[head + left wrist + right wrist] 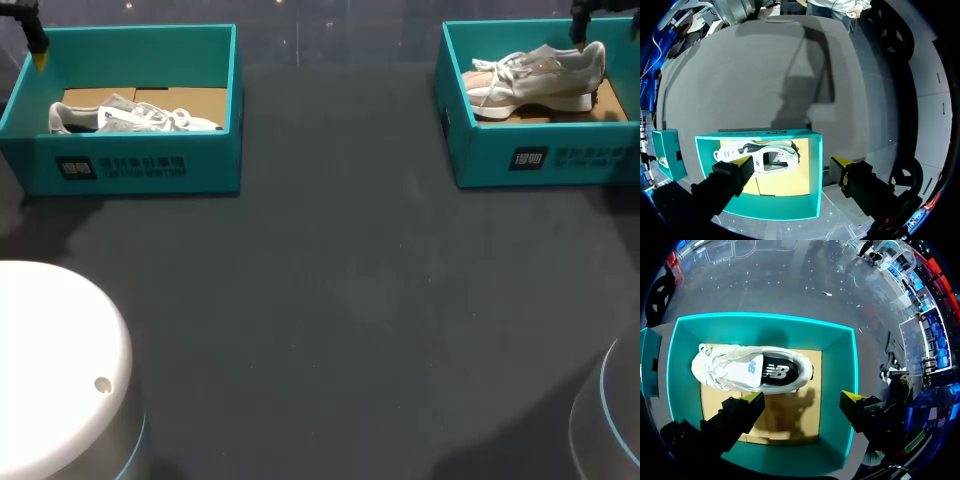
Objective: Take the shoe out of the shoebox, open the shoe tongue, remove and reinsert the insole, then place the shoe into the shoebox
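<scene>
Two teal shoeboxes stand at the table's far side, the left shoebox (pixel 150 168) and the right shoebox (pixel 540 158). Each holds a pale grey sneaker lying on brown cardboard: the left shoe (pixel 130 118) and the right shoe (pixel 540 78). My left gripper (pixel 36 48) hangs over the left box's far left corner. In the left wrist view it (pixel 792 164) is open above the box (pixel 812 170), with the shoe (pixel 765 157) under it. My right gripper (pixel 585 25) hovers over the right box's far edge. In the right wrist view it (pixel 805 399) is open above the shoe (pixel 750 371), empty.
The dark grey table (pixel 340 300) stretches between and in front of the boxes. My arms' white round bases sit at the near left (pixel 55 370) and near right (pixel 610 420). The other box's corner (pixel 667 150) shows beside the left gripper.
</scene>
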{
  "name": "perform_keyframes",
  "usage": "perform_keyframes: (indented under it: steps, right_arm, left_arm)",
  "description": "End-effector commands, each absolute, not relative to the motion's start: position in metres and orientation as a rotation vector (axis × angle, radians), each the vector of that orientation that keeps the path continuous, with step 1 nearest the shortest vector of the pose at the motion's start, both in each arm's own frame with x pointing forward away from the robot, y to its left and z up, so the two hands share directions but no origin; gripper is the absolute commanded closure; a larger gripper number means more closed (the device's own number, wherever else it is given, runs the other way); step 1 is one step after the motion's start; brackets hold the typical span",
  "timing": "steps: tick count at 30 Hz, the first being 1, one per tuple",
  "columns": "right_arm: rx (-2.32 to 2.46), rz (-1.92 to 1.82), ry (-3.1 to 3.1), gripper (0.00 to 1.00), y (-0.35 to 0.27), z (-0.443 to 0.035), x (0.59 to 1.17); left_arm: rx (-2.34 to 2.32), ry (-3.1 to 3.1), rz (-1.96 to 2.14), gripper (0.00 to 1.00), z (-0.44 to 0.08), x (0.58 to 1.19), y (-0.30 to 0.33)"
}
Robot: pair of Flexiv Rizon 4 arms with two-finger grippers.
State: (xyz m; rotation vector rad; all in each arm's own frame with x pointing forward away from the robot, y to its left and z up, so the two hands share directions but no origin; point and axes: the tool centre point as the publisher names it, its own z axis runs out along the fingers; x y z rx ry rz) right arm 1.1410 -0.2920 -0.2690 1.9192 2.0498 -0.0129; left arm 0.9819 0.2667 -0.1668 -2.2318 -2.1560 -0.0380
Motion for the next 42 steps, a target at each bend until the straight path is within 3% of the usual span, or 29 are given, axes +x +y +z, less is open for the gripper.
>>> perform_keyframes:
  steps: [1,18,22,27,34,42]
  right_arm:
    - [1.932,-0.008,2.064,0.0,-0.298,-0.285,1.16]
    - [2.013,-0.086,2.03,0.0,-0.309,-0.314,1.18]
    - [2.035,-0.104,2.028,0.07,-0.311,-0.323,1.183]
    - [2.07,-0.132,2.019,0.09,-0.314,-0.331,1.182]
    - [2.114,-0.158,2.014,0.29,-0.317,-0.344,1.181]
    - [2.164,-0.182,2.011,0.31,-0.322,-0.356,1.182]
  left_arm:
    - [-2.232,-2.153,-0.041,0.0,-0.166,0.982,0.267]
    - [-2.232,-2.153,-0.041,0.0,-0.166,0.982,0.267]
    - [-2.232,-2.153,-0.041,0.0,-0.166,0.982,0.267]
    - [-2.232,-2.153,-0.041,0.0,-0.166,0.982,0.267]
    - [-2.232,-2.153,-0.041,0.0,-0.166,0.982,0.267]
    - [-2.232,-2.153,-0.041,0.0,-0.166,0.982,0.267]
